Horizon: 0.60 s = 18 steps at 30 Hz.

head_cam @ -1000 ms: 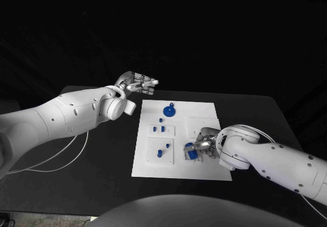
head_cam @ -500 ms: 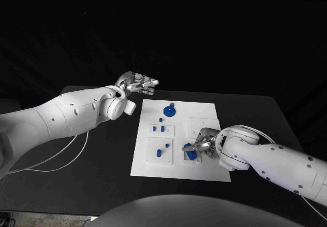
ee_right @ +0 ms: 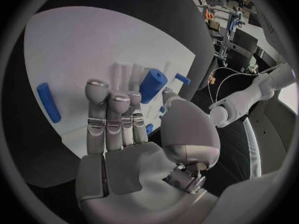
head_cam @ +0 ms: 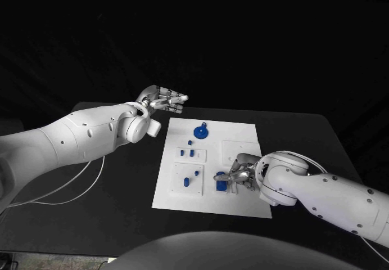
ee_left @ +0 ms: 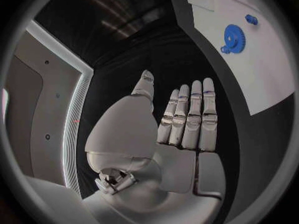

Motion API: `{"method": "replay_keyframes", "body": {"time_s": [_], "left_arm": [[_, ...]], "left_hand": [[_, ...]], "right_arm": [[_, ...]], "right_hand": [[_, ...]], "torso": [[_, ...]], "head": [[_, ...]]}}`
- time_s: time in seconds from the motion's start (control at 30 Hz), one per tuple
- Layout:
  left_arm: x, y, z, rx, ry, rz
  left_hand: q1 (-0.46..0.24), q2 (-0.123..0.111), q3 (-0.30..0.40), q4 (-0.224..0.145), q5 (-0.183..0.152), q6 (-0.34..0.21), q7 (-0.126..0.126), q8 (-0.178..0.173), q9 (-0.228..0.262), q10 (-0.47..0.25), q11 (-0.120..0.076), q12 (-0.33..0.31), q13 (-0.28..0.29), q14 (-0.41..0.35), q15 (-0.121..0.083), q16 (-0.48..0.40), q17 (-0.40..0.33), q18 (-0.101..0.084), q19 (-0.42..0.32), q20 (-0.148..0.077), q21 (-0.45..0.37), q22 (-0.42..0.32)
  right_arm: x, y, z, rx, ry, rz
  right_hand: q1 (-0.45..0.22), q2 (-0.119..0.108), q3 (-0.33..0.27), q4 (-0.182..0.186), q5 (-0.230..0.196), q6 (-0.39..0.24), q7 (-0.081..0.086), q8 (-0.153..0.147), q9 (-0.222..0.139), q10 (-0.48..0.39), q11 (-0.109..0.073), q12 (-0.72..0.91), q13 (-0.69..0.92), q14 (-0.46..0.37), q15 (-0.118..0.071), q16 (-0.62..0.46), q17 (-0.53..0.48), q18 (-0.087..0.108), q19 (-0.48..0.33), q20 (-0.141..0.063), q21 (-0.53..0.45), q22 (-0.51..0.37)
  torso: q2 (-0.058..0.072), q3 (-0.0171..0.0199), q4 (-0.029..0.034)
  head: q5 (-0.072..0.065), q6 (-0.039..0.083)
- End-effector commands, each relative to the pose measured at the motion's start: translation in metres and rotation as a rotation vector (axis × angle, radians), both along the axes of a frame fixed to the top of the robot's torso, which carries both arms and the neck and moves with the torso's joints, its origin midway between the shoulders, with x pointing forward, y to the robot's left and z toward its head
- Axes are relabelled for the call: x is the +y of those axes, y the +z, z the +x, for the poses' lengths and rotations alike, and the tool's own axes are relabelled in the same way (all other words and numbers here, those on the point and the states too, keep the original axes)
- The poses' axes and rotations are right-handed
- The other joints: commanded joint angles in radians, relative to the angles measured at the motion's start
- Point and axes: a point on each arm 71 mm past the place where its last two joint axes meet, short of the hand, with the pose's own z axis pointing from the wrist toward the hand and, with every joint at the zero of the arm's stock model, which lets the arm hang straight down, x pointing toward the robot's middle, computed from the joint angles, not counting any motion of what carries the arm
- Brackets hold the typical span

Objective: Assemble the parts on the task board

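R hand (head_cam: 242,175) fingers spread over blue cylinder (ee_right: 152,84); L hand (head_cam: 162,99) fingers apart, holding nothing.

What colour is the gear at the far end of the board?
Blue; the gear shows best in the left wrist view.

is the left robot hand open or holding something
Open. The left robot hand shows a bare palm with straight fingers and nothing in it, held off the task board.

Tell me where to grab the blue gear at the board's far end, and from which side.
Judging by its pose, come from above: the gear lies flat on the board, so pinch its toothed rim across the disc. The free left hand is nearer than the right hand.
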Motion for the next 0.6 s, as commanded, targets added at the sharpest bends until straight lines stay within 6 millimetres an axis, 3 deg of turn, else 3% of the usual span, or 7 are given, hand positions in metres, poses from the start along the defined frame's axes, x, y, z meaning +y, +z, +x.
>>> {"method": "replay_keyframes", "body": {"time_s": [0.03,0.27,0.5,0.6], "left_arm": [[-0.003,0.000,0.000,0.002,-0.020,-0.005],[-0.001,0.000,0.000,0.004,-0.017,-0.002],[0.000,0.000,0.000,0.005,-0.013,0.000],[0.000,0.000,0.000,0.006,-0.013,0.001]], "left_hand": [[-0.008,-0.006,0.000,0.009,-0.003,-0.005,0.001,-0.002,0.001,-0.008,-0.002,0.001,0.001,-0.007,0.001,-0.004,-0.001,0.002,-0.005,0.005,-0.006,-0.001],[-0.009,-0.007,0.000,0.011,-0.003,-0.005,0.002,-0.002,0.001,-0.008,-0.002,0.001,0.001,-0.007,0.001,-0.005,-0.001,0.002,-0.005,0.005,-0.006,-0.001],[-0.008,-0.006,0.002,0.013,-0.002,-0.004,0.001,-0.002,0.001,-0.007,-0.002,0.001,0.001,-0.007,0.001,-0.004,-0.001,0.002,-0.005,0.005,-0.006,-0.001],[-0.008,-0.006,0.002,0.013,-0.002,-0.004,0.001,-0.002,0.001,-0.007,-0.002,0.001,0.001,-0.007,0.001,-0.004,-0.001,0.002,-0.005,0.005,-0.006,-0.001]], "right_arm": [[0.001,0.002,-0.003,-0.011,0.025,0.009],[-0.010,0.007,-0.006,-0.005,0.035,0.009],[-0.013,0.015,-0.008,0.006,0.037,0.058],[-0.013,0.017,-0.009,0.004,0.032,0.073]], "right_hand": [[0.000,0.008,-0.001,-0.001,-0.003,0.008,0.002,0.000,0.002,0.008,0.001,0.002,0.001,0.006,-0.003,0.000,0.000,-0.011,0.049,-0.005,0.006,0.001],[0.002,0.015,0.018,-0.013,-0.003,0.013,0.001,0.000,0.006,0.011,0.000,0.003,0.003,0.007,-0.003,-0.001,0.001,-0.012,0.049,-0.005,0.007,0.000],[0.022,0.027,0.028,-0.081,-0.003,0.023,-0.002,0.000,0.025,0.016,-0.001,0.007,0.009,0.008,-0.003,-0.004,-0.001,-0.015,0.049,-0.005,0.008,-0.001],[0.012,0.024,0.024,-0.076,-0.001,0.019,-0.002,0.000,0.030,0.016,-0.001,0.008,0.010,0.008,-0.003,-0.005,-0.002,-0.014,0.049,-0.004,0.008,-0.001]], "torso": [[-0.001,-0.0008,-0.0002],[-0.001,-0.0004,-0.0005],[0.000,0.0008,-0.0016],[0.000,0.0005,-0.0011]], "head": [[0.000,0.000],[-0.001,0.000],[-0.003,0.000],[-0.004,0.000]]}}
